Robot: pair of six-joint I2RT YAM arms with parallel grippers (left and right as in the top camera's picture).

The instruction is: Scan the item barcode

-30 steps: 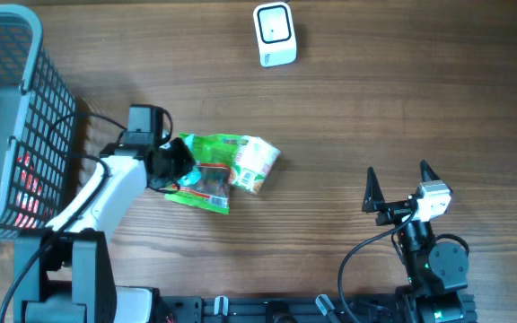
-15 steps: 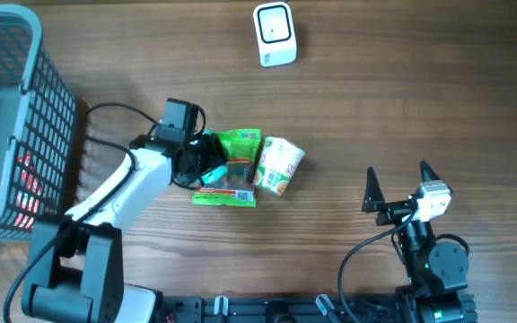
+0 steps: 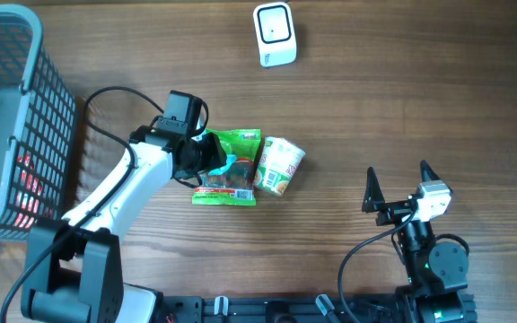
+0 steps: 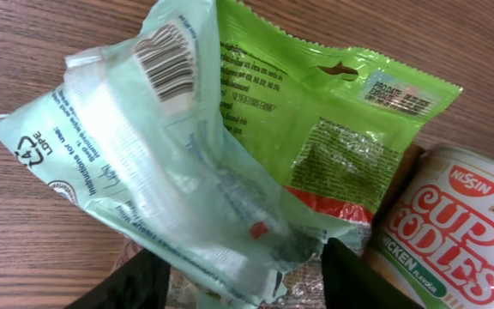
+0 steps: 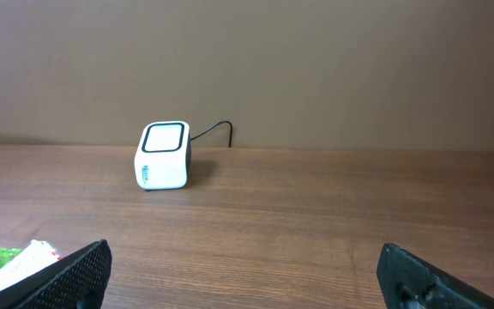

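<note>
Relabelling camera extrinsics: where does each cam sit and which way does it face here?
Overhead: above the table, looking straight down; both arms show, left gripper at the green bag, right gripper off alone.
Left wrist: on the left arm, close over the bag and noodle cup; its own fingers at the bottom edge.
Right wrist: low, level across the table toward the scanner; its own fingers in the bottom corners.
Shared: overhead and right wrist both see the scanner.

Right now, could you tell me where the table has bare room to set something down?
Bare wood between the scanner and the right gripper, and on the near side of the green packet. Crowded around the packet, cup noodles and basket.
</note>
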